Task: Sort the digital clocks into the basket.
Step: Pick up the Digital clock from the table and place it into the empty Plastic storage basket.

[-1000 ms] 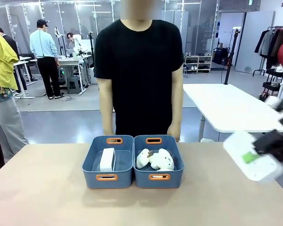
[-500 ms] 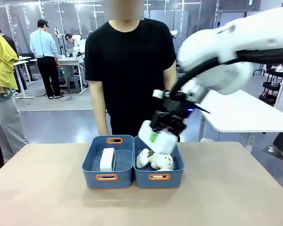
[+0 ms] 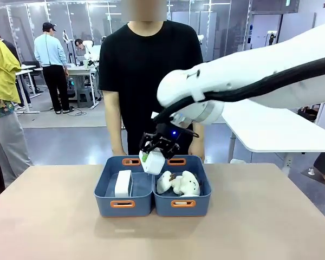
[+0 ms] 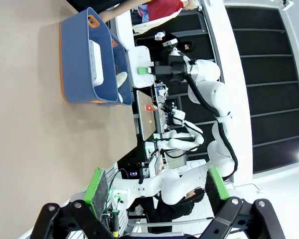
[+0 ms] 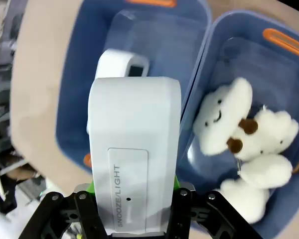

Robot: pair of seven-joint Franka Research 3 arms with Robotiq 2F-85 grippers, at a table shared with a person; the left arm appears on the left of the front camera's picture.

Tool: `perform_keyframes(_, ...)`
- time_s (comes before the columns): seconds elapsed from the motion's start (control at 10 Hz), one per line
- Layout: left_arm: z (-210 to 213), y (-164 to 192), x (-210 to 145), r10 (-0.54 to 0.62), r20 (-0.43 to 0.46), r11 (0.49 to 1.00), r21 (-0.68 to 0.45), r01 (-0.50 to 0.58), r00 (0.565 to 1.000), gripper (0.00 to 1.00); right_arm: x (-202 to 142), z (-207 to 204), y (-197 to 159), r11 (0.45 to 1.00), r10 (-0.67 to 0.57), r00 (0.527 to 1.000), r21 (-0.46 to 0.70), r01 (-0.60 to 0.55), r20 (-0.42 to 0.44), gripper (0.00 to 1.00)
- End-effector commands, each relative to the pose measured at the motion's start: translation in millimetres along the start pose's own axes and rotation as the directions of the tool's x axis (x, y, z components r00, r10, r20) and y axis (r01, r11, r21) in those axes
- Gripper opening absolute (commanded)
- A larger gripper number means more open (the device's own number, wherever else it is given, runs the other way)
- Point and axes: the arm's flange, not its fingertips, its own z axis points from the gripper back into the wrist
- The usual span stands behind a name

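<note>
Clock number two (image 3: 153, 162), a white rounded block, hangs in the air clamped between the fingers of the right gripper (image 3: 151, 157), above the seam where the two blue bins meet and a little toward the left one. The right arm (image 3: 249, 76) reaches in from the right side of the front view and crosses in front of the person in a black shirt (image 3: 151, 70) standing at the far edge of the table (image 3: 54, 227). In the right wrist view the held clock (image 5: 134, 154) fills the centre, its face printed SNOOZE/LIGHT, with green pads just showing at its lower sides; below it lies the basket (image 5: 79, 99), and inside that basket the other clock (image 5: 120, 64) stands on edge. In the front view this first clock (image 3: 123, 183) sits upright in the left bin, the basket (image 3: 105, 189), near its middle. The neighbouring bin (image 3: 203, 189), touching the basket along one long side, holds cream-white plush toys (image 3: 179, 183) with brown bits. The left gripper (image 4: 154, 191) shows in its own wrist view with its green-padded fingers spread wide and nothing between them, held well away from the bins over the bare tabletop; farther off in that view the right gripper and its clock hang above the bins.
</note>
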Motion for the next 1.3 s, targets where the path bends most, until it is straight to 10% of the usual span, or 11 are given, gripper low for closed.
perform_keyframes(0.0, 0, -6, -1, 0.013, 0.006, 1.000, -0.017, -0.013, 1.000, 1.00, 14, -28, 15, 0.977, -0.129, 0.984, -0.155, 0.148, 0.126, 0.51)
perform_keyframes(0.2, 0, -6, -1, 0.013, 0.006, 1.000, -0.017, -0.013, 1.000, 1.00, 15, -55, 25, 0.967, -0.156, 0.966, -0.166, 0.191, 0.205, 0.51)
perform_keyframes(0.9, 0, -6, -1, 0.013, 0.006, 1.000, -0.017, -0.013, 1.000, 1.00, 14, -101, 26, 0.957, -0.130, 0.987, -0.250, 0.150, 0.093, 0.51)
perform_keyframes(1.1, 0, -6, -1, 0.013, 0.006, 1.000, -0.017, -0.013, 1.000, 1.00, 10, -98, 29, 0.957, -0.115, 0.989, -0.256, 0.134, 0.089, 0.98)
perform_keyframes(1.2, 0, -6, -1, 0.013, 0.006, 1.000, -0.017, -0.013, 1.000, 1.00, 7, -95, 32, 0.956, -0.097, 0.991, -0.269, 0.120, 0.097, 1.00)
